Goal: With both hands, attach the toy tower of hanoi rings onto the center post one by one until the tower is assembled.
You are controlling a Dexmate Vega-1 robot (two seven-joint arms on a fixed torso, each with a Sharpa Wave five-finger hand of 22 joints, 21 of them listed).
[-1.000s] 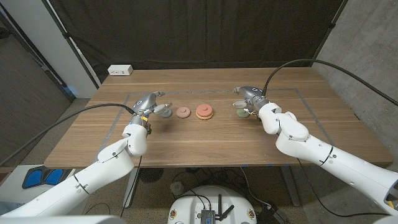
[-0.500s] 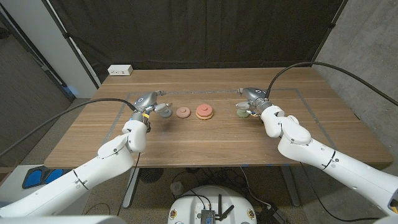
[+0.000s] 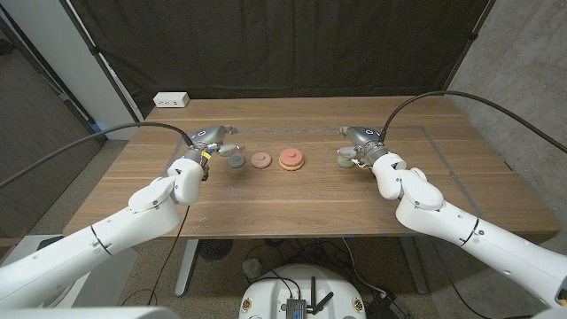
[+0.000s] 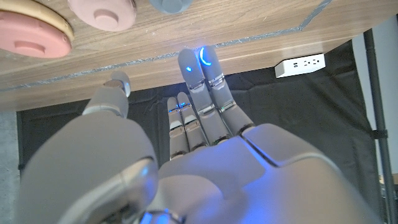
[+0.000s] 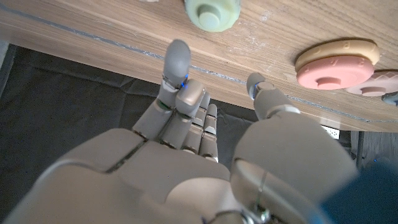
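The center stack (image 3: pixel 291 159) is a tan base carrying a red-pink ring, mid-table. To its left lie a pale pink ring (image 3: pixel 260 160) and a grey-blue ring (image 3: pixel 236 161); to its right lies a green ring (image 3: pixel 344 161). My left hand (image 3: pixel 209 140) hovers just behind and left of the grey-blue ring, fingers apart, holding nothing. My right hand (image 3: pixel 361 142) is close behind and right of the green ring, also empty. The left wrist view has the stack (image 4: pixel 31 34), pink ring (image 4: pixel 102 9) and grey-blue ring (image 4: pixel 174 5) beyond the fingertips (image 4: pixel 200 62). In the right wrist view the green ring (image 5: pixel 212 11) and stack (image 5: pixel 336 62) lie past my fingers (image 5: pixel 177 62).
A taped rectangle outlines the work area on the wooden table (image 3: pixel 292 204). A white power strip (image 3: pixel 171 100) sits at the far left corner. A black curtain hangs behind the table. Cables run from both wrists.
My left hand has drawn back from the grey-blue ring toward the far left, and its arm has swung outward. The right hand has edged slightly to the right. The rings stay put.
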